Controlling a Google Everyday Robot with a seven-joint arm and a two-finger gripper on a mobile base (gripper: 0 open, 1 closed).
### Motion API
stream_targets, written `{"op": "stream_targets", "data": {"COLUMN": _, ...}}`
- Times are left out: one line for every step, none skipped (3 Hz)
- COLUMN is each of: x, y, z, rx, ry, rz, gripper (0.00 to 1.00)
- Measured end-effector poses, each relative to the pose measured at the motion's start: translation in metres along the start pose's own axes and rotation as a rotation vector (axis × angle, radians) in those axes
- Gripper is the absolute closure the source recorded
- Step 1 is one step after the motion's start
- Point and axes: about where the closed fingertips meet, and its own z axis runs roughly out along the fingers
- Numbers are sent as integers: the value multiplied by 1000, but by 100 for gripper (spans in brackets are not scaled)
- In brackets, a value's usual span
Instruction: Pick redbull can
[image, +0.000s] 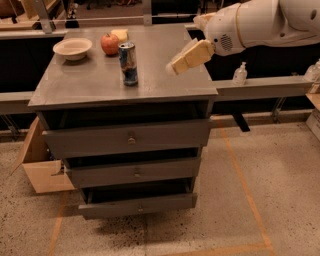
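The redbull can (129, 63) stands upright on the grey cabinet top (90, 85), a slim blue and silver can with a shiny top. My gripper (175, 67) reaches in from the upper right on a white arm (255, 22) and hovers over the right part of the cabinet top, to the right of the can and apart from it. It holds nothing.
A red apple (110, 44), a pale yellow object (120, 34) and a white bowl (72, 48) sit behind the can. Three drawers (131, 140) face me below. A cardboard box (40, 167) sits on the floor at left. A small bottle (240, 74) stands on the right ledge.
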Motion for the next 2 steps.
{"op": "stream_targets", "data": {"x": 3, "y": -6, "z": 5, "rx": 63, "ry": 8, "rz": 17, "gripper": 2}}
{"op": "stream_targets", "data": {"x": 5, "y": -27, "z": 29, "rx": 164, "ry": 2, "rz": 9, "gripper": 0}}
